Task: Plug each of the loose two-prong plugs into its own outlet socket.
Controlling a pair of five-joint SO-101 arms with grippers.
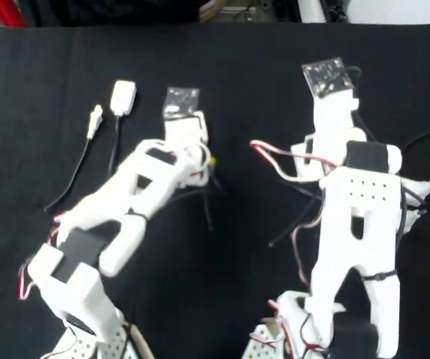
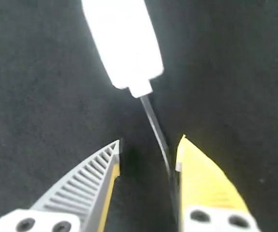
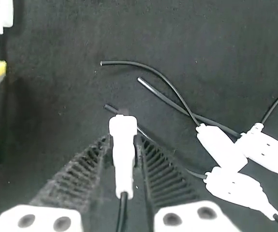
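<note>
1 plug [image 3: 123, 159] is clamped end-on in right gripper [image 3: 123, 139] for insertion; left gripper [image 2: 150, 142] is closing astride cable [image 2: 154, 126] of a connector [image 2: 124, 43].

A black cloth [image 1: 259, 82] covers the whole table in the high view, matte and evenly lit, with no hard shadows on it. Its far edge runs straight across the top of that view. Beyond the edge, a red, tube-like piece [image 1: 5, 10] slants at the far left corner; what it belongs to cannot be told. Near the middle sits a tan piece, wood or cardboard [image 1: 226, 9], with dark clutter beside it that is too dim to name. At the far right a bright white surface [image 1: 405, 10] shows. In both wrist views the same black cloth [image 2: 37, 72] [image 3: 211, 43] lies underneath, its weave dotted with a few pale specks of lint.
</note>
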